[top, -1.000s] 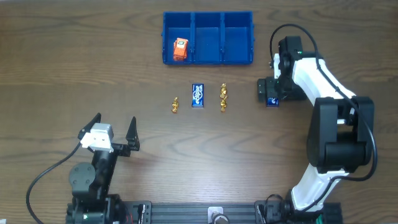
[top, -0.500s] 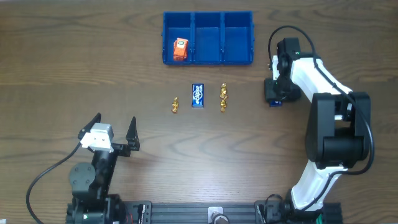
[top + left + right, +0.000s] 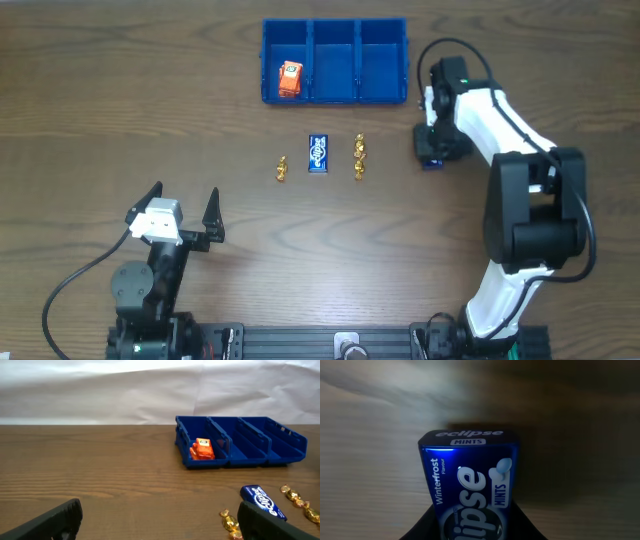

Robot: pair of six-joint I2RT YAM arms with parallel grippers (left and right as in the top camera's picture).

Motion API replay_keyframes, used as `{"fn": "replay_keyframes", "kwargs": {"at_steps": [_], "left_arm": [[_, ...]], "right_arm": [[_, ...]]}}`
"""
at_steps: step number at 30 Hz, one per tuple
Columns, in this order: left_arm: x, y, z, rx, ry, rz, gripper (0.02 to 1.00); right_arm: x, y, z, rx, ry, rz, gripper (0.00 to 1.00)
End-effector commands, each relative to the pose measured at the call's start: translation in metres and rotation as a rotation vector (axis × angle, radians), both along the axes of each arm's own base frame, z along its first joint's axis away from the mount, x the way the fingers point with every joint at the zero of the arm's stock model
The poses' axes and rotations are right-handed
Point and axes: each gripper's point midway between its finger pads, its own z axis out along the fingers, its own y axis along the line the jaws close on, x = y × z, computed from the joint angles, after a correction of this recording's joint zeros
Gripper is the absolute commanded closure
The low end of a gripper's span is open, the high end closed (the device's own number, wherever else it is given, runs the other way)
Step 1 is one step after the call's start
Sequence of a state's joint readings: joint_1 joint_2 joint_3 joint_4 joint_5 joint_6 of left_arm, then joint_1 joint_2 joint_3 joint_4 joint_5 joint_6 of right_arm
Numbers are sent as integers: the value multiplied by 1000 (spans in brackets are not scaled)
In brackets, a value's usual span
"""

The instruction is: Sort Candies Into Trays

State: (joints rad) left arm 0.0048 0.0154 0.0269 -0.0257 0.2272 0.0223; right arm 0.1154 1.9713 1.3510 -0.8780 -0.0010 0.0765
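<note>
You had orange candies (image 3: 290,78) sorted into the left compartment of the tray (image 3: 335,99), the right end effector (image 3: 432,152) gripped a blue box (image 3: 470,485) over the counter (image 3: 120,100) near that tray, the left end effector (image 3: 185,205) stood wide open, and a blue bar (image 3: 318,153) and gold candies (image 3: 360,155) lay unsorted.

In the right wrist view, my right fingers (image 3: 522,529) and the picture's edge hide the lower part of the blue box (image 3: 470,490); the tabletop (image 3: 365,460) behind it is blurred. From above, those fingers cover most of that box. The picture's edge also cuts off my left fingers (image 3: 50,522).
</note>
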Motion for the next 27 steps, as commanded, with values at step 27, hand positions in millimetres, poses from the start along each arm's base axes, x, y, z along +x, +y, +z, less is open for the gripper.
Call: {"fn": "replay_keyframes", "kwargs": {"at_steps": [27], "left_arm": [[-1, -2, -17, -12, 49, -11, 23]], "right_arm": [[143, 190, 139, 73, -696, -47, 890]]}}
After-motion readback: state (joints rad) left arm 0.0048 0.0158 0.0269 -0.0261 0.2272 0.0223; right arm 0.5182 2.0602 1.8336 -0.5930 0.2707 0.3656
